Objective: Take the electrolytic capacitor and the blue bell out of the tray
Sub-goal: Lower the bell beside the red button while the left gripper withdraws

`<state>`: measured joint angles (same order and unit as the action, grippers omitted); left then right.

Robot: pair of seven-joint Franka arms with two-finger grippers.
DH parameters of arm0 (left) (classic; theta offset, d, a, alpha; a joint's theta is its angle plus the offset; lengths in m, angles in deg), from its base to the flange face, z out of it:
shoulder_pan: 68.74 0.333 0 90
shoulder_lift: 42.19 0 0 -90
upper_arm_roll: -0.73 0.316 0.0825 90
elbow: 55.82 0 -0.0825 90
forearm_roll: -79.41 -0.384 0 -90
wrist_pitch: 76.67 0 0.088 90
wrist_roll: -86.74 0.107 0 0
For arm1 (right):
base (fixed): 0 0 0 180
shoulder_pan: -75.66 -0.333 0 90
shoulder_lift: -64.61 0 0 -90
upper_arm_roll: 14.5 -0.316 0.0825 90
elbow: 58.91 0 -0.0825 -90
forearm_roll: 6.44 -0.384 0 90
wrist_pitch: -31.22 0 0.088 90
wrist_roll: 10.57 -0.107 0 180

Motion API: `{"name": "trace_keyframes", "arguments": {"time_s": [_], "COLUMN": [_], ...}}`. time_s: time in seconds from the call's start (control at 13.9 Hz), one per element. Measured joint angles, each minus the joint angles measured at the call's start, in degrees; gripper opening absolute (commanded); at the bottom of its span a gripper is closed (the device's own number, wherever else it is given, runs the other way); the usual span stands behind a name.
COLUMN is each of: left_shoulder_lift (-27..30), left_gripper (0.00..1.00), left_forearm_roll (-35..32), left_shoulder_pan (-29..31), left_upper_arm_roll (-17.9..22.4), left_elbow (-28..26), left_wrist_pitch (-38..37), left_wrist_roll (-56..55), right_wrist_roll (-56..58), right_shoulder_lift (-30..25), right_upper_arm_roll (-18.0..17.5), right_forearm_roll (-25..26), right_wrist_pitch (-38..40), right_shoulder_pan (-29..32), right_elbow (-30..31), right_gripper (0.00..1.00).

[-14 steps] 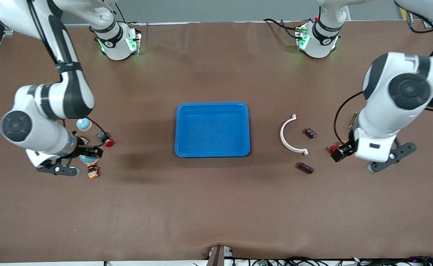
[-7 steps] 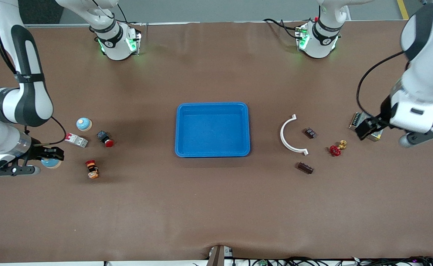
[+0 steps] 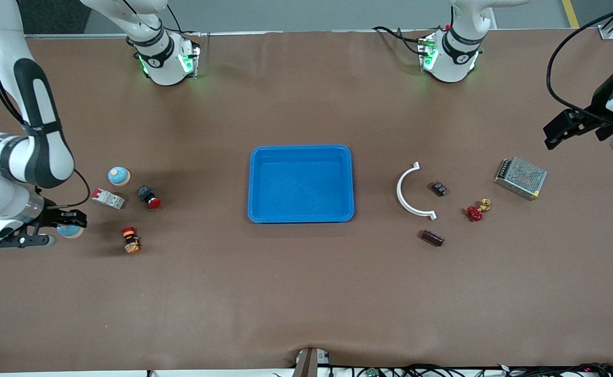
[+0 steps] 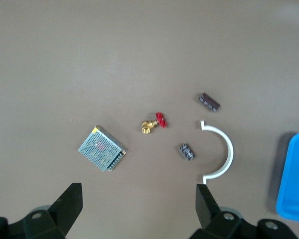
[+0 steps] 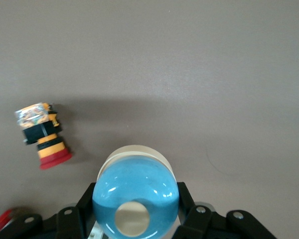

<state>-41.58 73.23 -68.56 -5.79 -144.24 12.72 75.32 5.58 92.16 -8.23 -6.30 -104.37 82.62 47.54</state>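
bell (image 5: 135, 191) — blue dome, clamped in right claw (image 3: 68, 224) | capacitor (image 3: 432, 237) — dark cylinder lying near white arc

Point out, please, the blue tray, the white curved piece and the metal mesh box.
blue tray (image 3: 301, 215): front view, its near rim.
white curved piece (image 3: 402, 196): front view, middle of the arc.
metal mesh box (image 3: 522, 177): front view, its top face.

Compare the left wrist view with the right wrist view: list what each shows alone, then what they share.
Only the left wrist view: the left gripper open and empty, a metal mesh box, a red-and-brass valve, two dark capacitors, a white curved piece and an edge of the blue tray.

Only the right wrist view: the right gripper shut on a blue domed bell, with a red-and-orange push button lying beside it.

Shared: the brown table alone.
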Motion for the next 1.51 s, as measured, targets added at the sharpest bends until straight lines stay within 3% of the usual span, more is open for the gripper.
{"name": "trace_keyframes", "arguments": {"time_s": [0.22, 0.65, 1.51], "left_shoulder_lift": [0.55, 1.01, 1.01], "left_gripper": [1.00, 1.00, 1.00], "left_forearm_roll": [0.00, 3.13, 3.30], "left_shoulder_pan": [-0.38, -0.43, -0.60], "left_upper_arm_roll": [-0.02, -0.09, -0.33], "left_elbow": [-0.12, -0.19, -0.21], "left_wrist_pitch": [-2.00, -2.39, -3.45], "left_wrist_roll": [1.83, 2.21, 2.24], "right_wrist_roll": [0.00, 0.00, 0.00], "right_shoulder_lift": [3.01, 6.43, 8.54], "right_upper_arm_roll": [-0.35, -0.87, -1.26], "right_forearm_roll": [0.00, 0.00, 0.00], "right_wrist_pitch": [-5.77, -10.03, -12.19], "right_shoulder_pan": [0.00, -0.01, -0.15], "right_elbow": [1.81, 2.29, 2.29], "right_gripper": [0.00, 0.00, 0.00]}}
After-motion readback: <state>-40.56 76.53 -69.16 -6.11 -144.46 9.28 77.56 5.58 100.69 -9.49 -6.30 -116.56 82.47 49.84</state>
